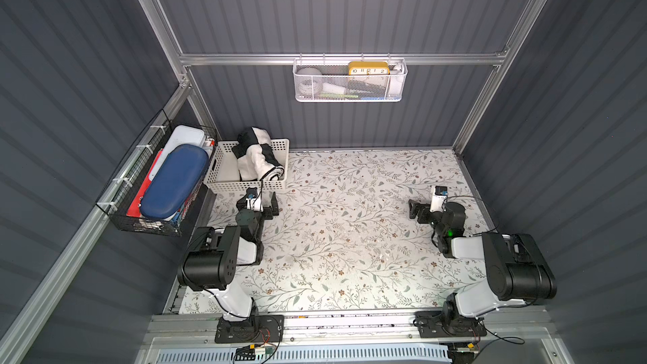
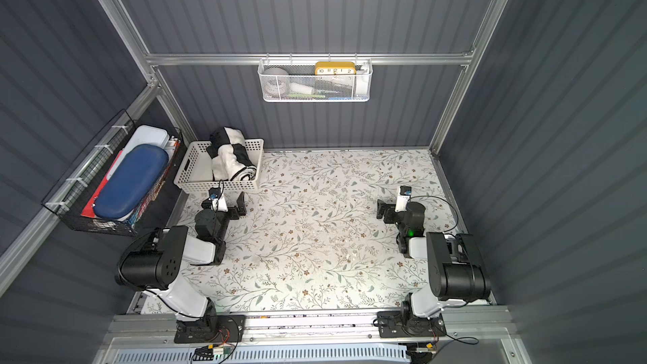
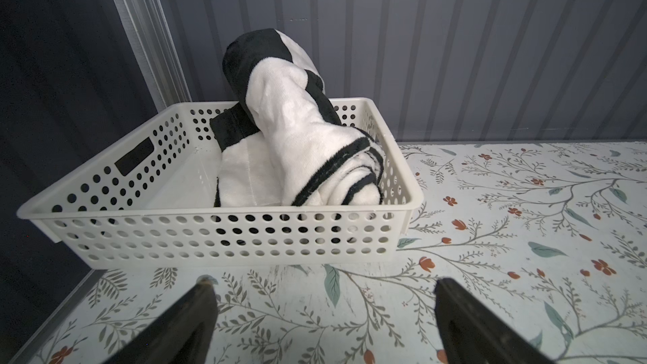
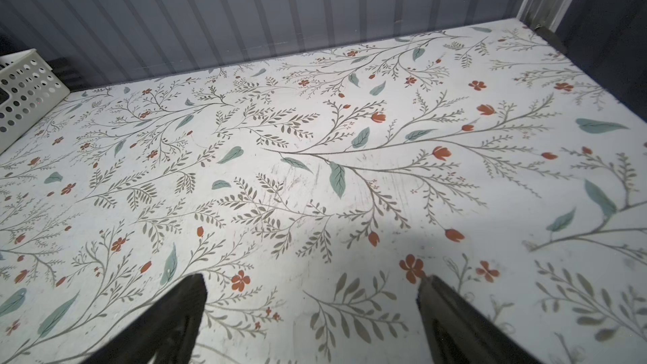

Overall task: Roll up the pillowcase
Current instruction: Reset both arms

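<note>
The pillowcase (image 1: 257,159) (image 2: 231,159) (image 3: 290,141), black and cream-white plush, lies bundled into a loose roll inside the cream perforated basket (image 1: 245,187) (image 2: 217,187) (image 3: 224,236) at the table's back left corner. One end of the roll sticks up over the basket's far rim. My left gripper (image 1: 259,203) (image 2: 224,202) (image 3: 324,283) hovers just in front of the basket, open and empty, apart from the cloth. Far over on the right side of the table my right gripper (image 1: 418,211) (image 2: 385,211) (image 4: 311,280) is open above bare floral covering, holding nothing.
The floral table covering (image 1: 350,239) spreads between the arms. A black wire basket with a blue case (image 1: 171,183) hangs on the left wall. A white mesh basket holding a yellow clock (image 1: 367,68) hangs on the back wall. The cream basket's corner (image 4: 24,96) shows in the right wrist view.
</note>
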Motion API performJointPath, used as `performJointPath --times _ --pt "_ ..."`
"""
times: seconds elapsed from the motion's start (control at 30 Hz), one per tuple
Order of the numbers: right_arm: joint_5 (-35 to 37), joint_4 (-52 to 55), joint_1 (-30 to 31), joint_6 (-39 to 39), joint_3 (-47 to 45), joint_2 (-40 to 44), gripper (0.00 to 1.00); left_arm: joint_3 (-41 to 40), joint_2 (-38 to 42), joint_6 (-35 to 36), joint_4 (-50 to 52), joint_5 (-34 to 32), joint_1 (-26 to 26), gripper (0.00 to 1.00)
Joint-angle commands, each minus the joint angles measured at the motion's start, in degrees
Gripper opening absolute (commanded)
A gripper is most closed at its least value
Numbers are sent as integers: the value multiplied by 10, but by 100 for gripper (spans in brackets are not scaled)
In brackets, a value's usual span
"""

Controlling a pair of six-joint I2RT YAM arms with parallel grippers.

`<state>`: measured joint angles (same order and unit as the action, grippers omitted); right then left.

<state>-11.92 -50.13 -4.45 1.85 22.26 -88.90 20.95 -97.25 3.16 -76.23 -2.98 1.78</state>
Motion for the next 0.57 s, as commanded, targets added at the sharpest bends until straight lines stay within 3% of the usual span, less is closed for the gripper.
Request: performJointPath --times 0.0,0.53 --pt "7 -8 2 -7 4 2 99 7 0 1 -6 6 0 100" --pt "10 -37 3 -5 -2 -7 99 7 0 1 -7 7 0 99"
